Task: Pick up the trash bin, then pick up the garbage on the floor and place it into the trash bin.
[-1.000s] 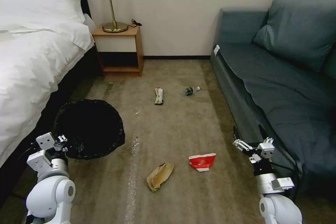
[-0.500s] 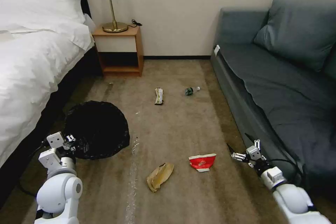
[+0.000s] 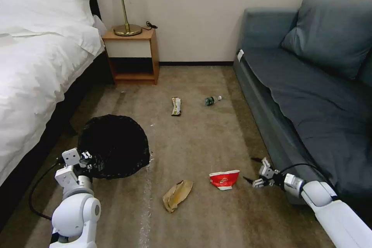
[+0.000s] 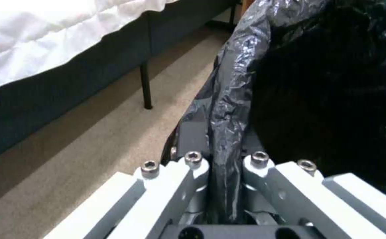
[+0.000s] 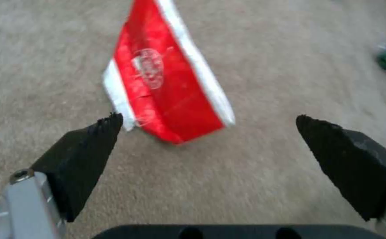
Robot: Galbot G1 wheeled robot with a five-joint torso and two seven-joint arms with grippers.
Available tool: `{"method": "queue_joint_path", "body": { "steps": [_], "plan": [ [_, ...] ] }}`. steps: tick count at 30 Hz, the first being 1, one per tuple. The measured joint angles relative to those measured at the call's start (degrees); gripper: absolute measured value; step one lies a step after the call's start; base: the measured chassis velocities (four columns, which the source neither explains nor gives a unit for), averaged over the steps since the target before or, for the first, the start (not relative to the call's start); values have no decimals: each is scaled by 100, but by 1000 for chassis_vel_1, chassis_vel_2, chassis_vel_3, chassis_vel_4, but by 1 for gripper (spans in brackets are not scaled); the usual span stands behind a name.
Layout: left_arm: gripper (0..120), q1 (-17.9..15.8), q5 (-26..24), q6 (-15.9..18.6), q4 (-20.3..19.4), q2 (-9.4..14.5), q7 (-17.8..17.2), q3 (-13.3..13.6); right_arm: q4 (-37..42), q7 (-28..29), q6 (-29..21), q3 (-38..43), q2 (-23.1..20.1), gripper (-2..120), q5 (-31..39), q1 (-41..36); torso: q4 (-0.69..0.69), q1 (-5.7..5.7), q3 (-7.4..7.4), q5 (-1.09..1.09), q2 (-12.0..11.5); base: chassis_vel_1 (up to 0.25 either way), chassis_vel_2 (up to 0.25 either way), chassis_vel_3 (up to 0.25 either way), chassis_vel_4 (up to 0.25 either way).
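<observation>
The trash bin [image 3: 114, 145], its black bag crinkled over the rim, hangs low near the bed. My left gripper [image 3: 88, 160] is shut on its near rim; in the left wrist view the bag-covered rim of the trash bin [image 4: 228, 109] runs between the closed fingers. The garbage lies on the carpet: a crushed red-and-white cup [image 3: 224, 179], crumpled brown paper [image 3: 176, 195], a flat wrapper [image 3: 176, 105] and a small bottle [image 3: 211, 100]. My right gripper [image 3: 251, 170] is open, low over the floor just right of the cup [image 5: 166, 76], its black fingertips [image 5: 91, 149] spread wide.
A white bed [image 3: 35, 66] lines the left side and a blue-grey sofa [image 3: 310, 97] the right. A wooden nightstand [image 3: 133, 54] with a brass lamp stands at the back wall. Open carpet runs between bed and sofa.
My left arm has carried the bin rightward, away from the bed. The right arm has swung down and leftward, bringing its open gripper close to the red cup.
</observation>
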Motion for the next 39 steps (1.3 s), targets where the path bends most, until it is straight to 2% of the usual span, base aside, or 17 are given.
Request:
{"method": "queue_joint_path", "body": {
  "steps": [6,8,12,20,23,28,32,33,35,39],
  "plan": [
    [3,20,81,-19,0,-52,-3,39,-382,-88,209,-259,227,100,-434,443,1,0,0,0,0,0,0,0,0],
    [3,21,112,-20,0,-87,-5,58,-650,-158,315,-391,428,100,-686,854,3,0,0,-1,0,0,0,0,0],
    [3,47,121,-37,0,-95,-9,48,-972,-291,376,-558,638,100,-810,1200,3,0,0,-2,0,0,0,0,0],
    [3,108,125,-90,-10,-90,-10,28,-1298,-603,439,-801,825,100,-887,1394,1,0,0,-2,0,0,0,0,0],
    [3,117,125,-95,-10,-98,-9,31,-1360,-631,454,-825,873,100,-900,1428,0,0,0,-2,0,0,0,0,0],
    [3,169,130,-117,-55,-117,-6,43,-1704,-701,558,-810,1185,100,-1202,1584,2,0,0,0,0,0,0,0,0],
    [3,183,130,-125,-74,-117,-6,31,-1746,-714,595,-786,1212,99,-1228,1580,2,0,0,-1,0,0,0,0,0],
    [3,187,130,-127,-77,-117,-6,25,-1762,-719,622,-772,1217,97,-1228,1568,2,0,0,-1,0,0,0,0,0],
    [3,190,130,-130,-95,-116,-6,17,-1778,-738,673,-720,1212,85,-1221,1508,2,0,0,0,0,0,0,0,0],
    [3,188,128,-130,-103,-117,-5,22,-1755,-744,680,-654,1180,75,-1193,1443,1,0,0,-1,0,0,0,0,0]
  ]
}}
